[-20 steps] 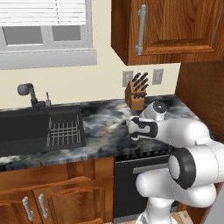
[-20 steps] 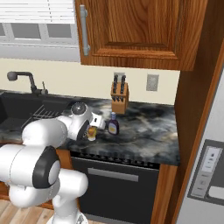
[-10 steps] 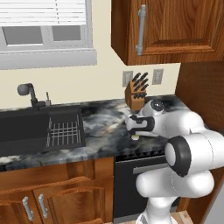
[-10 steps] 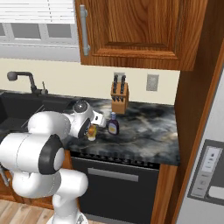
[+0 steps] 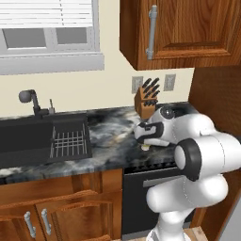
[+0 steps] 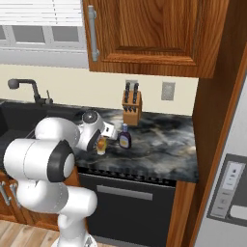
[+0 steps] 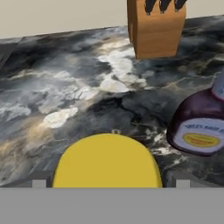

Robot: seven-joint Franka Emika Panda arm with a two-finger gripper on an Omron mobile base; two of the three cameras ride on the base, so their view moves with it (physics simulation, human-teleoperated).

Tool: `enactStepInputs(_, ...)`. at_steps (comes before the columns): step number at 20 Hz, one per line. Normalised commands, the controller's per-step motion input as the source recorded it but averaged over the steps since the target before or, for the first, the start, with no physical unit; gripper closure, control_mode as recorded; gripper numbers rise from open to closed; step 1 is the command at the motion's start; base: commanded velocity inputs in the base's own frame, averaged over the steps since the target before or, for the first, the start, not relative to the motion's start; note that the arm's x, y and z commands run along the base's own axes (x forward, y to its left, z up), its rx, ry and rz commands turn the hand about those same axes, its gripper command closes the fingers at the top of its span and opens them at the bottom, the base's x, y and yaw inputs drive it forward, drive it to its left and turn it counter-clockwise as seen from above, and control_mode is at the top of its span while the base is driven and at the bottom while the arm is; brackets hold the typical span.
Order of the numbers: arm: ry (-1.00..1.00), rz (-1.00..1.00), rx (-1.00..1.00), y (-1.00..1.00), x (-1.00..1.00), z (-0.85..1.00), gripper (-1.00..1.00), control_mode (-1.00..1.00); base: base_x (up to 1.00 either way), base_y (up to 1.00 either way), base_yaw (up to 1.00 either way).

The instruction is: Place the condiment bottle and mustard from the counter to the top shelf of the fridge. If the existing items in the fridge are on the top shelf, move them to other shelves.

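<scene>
In the left base view, the end effector [image 5: 145, 143] sat low over the dark marbled worktop [image 5: 110, 141], just in front of the wooden knife block [image 5: 146, 99], with a sliver of the yellow mustard [image 5: 146, 147] showing beneath it; the arm's white body hid most of the bottle. The black sink [image 5: 44, 139] with its drying rack lay well apart to the left. In the right base view, the mustard [image 6: 101, 145] stood upright on the worktop [image 6: 164, 142] at the end effector [image 6: 103, 140], and the dark condiment bottle [image 6: 125, 137] with a blue cap and pale label stood just beside it on the side nearer the fridge [image 6: 226, 193]. The knife block [image 6: 130, 104] stood behind both, against the wall. In the hand view, the mustard [image 7: 107, 162] filled the lower middle, sitting between the two finger tips [image 7: 38, 183], which showed at either side of it; whether they pressed on the bottle or stood clear of it I could not tell. The condiment bottle [image 7: 199, 124] stood near, at right, and the knife block [image 7: 155, 28] at the far edge of the worktop [image 7: 65, 87].
</scene>
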Motion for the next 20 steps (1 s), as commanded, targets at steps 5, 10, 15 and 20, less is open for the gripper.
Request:
enactStepInputs(5,0.0,0.0,0.0,0.0,0.02,-0.01,1.0,-1.0,0.0,0.0,0.0)
enactStepInputs(10,-0.05,0.0,0.0,0.0,-0.22,0.11,1.0,-1.0,0.0,0.0,0.0)
enactStepInputs(15,-0.18,0.01,0.0,0.05,-0.86,0.95,1.0,-1.0,0.0,0.0,0.0)
enactStepInputs(20,-0.21,0.04,0.0,0.18,-1.0,1.0,1.0,-1.0,0.0,0.0,0.0)
